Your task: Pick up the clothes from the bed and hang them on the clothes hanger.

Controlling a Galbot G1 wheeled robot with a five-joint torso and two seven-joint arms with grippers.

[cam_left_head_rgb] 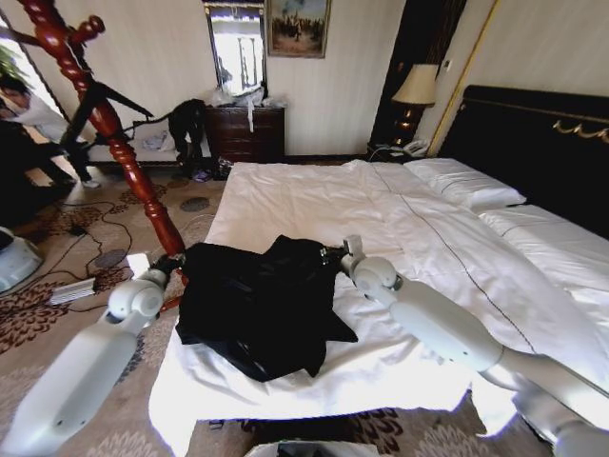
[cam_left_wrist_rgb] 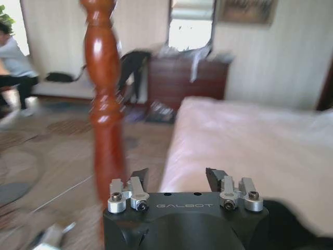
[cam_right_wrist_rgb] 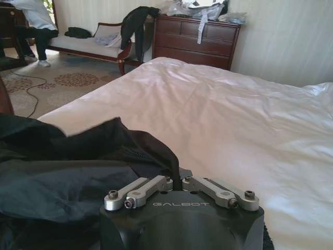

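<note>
The clothes (cam_left_head_rgb: 257,303), a large black garment, lie crumpled on the near left corner of the bed (cam_left_head_rgb: 314,205). My right gripper (cam_left_head_rgb: 330,253) is at their far right edge and is shut on a raised fold of black fabric (cam_right_wrist_rgb: 156,156), with its jaws (cam_right_wrist_rgb: 176,179) closed together. My left gripper (cam_left_head_rgb: 179,260) hovers at the garment's left edge, off the mattress side and beside the clothes hanger (cam_left_head_rgb: 107,119). It is open (cam_left_wrist_rgb: 177,178) with nothing between its fingers. The red-brown pole (cam_left_wrist_rgb: 106,104) stands just beyond it.
The hanger leans across the left of the head view. Cables (cam_left_head_rgb: 90,243) and a white box (cam_left_head_rgb: 71,290) lie on the carpet. A dark dresser (cam_left_head_rgb: 245,131) and a bench (cam_left_head_rgb: 143,148) stand at the far wall. The black headboard (cam_left_head_rgb: 533,143) is at the right.
</note>
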